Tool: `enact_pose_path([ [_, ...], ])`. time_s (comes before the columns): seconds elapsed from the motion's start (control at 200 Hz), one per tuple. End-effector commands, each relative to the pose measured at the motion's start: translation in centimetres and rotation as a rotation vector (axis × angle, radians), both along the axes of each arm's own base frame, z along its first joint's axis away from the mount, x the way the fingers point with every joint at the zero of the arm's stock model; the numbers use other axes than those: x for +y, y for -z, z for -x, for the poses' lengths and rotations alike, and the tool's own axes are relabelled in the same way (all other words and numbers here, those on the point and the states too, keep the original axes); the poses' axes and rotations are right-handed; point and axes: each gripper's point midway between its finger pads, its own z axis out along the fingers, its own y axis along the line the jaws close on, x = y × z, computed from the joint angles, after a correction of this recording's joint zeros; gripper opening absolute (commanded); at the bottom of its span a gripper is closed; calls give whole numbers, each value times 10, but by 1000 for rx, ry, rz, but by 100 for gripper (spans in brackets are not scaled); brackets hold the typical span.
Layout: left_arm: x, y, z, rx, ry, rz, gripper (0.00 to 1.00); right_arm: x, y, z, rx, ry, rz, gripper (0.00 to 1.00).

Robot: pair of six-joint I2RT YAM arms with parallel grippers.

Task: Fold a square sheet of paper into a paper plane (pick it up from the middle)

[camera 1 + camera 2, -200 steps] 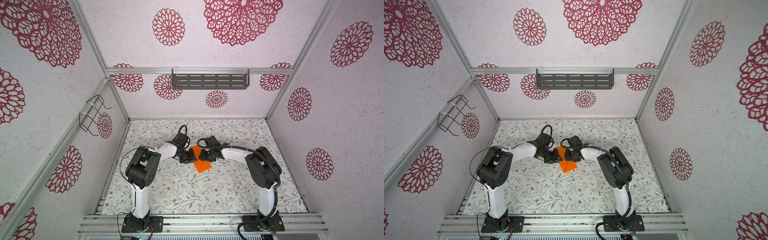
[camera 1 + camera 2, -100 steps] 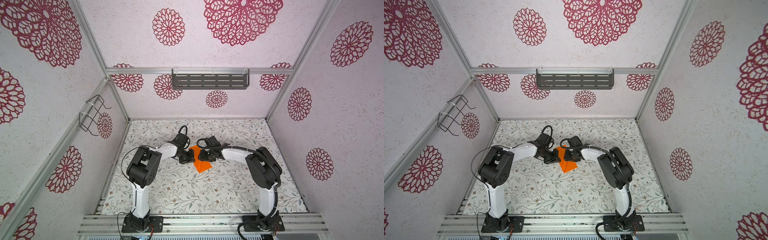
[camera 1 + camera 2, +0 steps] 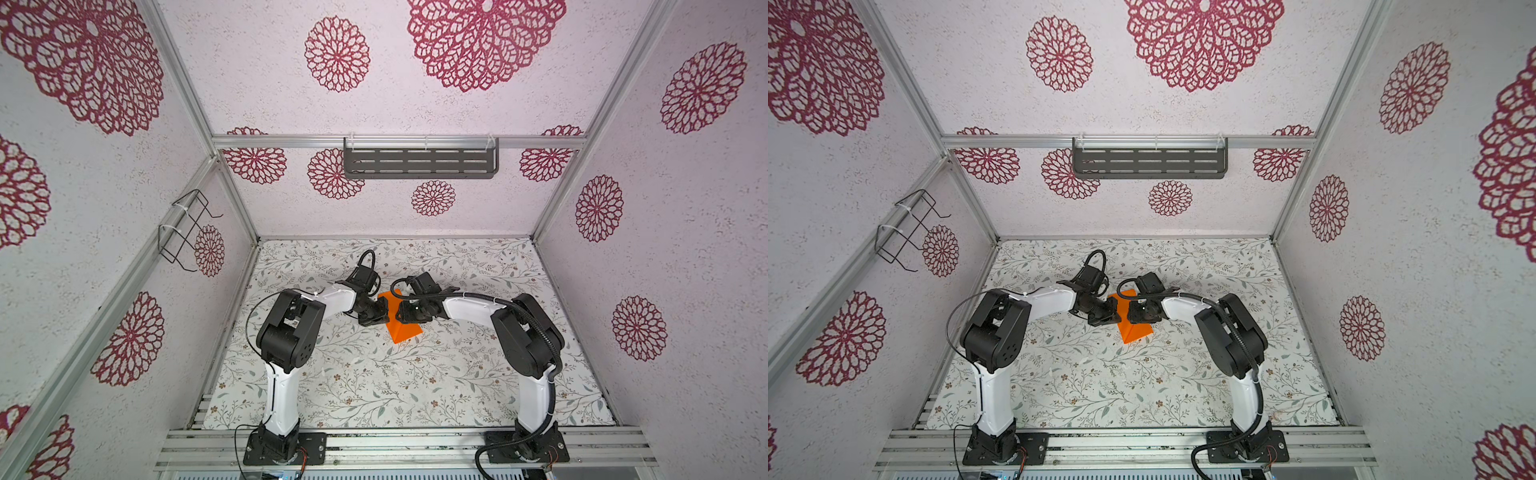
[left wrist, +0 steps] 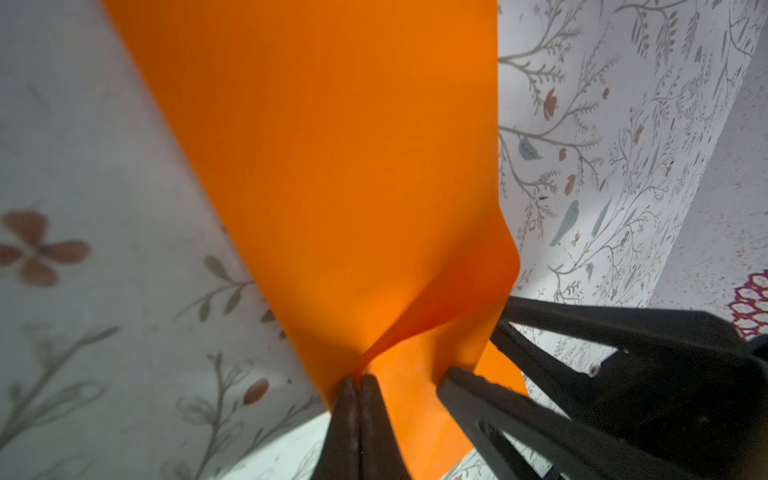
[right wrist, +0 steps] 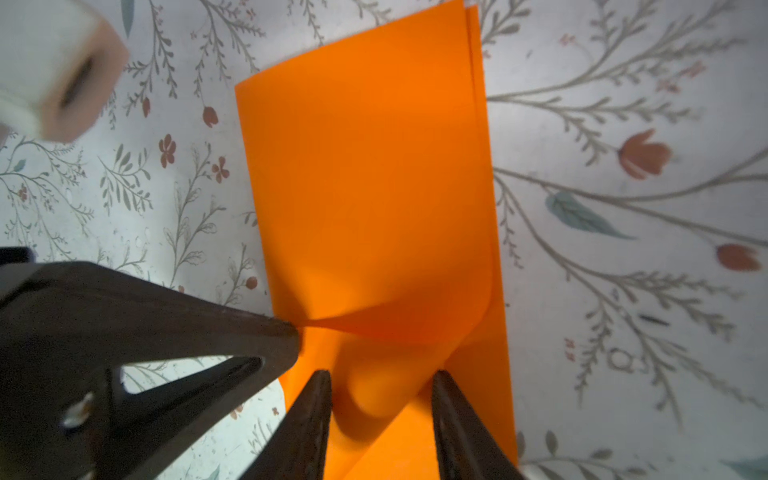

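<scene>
Left end effector [image 4: 356,381] pinched tight on the orange sheet [image 3: 402,329] from its 9 o'clock. Right end effector [image 5: 380,374] is half-spread at 3 o'clock, seemingly straddling a raised curl. Danger: opposing tugs could tear it or skew the crease. The sheet lies doubled over, centre of the floral worktop [image 3: 374,386]. Medallion-papered walls [image 3: 374,212], grey shelf [image 3: 419,163] at 12 o'clock.

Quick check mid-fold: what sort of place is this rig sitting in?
Probably a purpose-built robot test booth, not a lived-in room: patterned walls on a bare metal frame, and a flower-print table with a mounting rail along its front.
</scene>
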Motion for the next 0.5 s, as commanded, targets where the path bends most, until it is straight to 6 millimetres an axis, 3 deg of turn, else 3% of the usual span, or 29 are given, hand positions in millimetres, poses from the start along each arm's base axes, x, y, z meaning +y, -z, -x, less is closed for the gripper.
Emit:
enact_pose_path([
  [0.0,6,2,-7,-17,-1,-29,0,-39,43,39,145,-24,186,44],
  [0.3,7,3,-5,-13,-1,-35,0,-44,42,39,130,-38,205,45],
  [0.405,6,6,-2,2,6,-28,0,-26,13,26,85,-32,92,46],
  [0.495,7,11,3,22,20,-30,0,-4,-23,11,36,-34,-32,48],
])
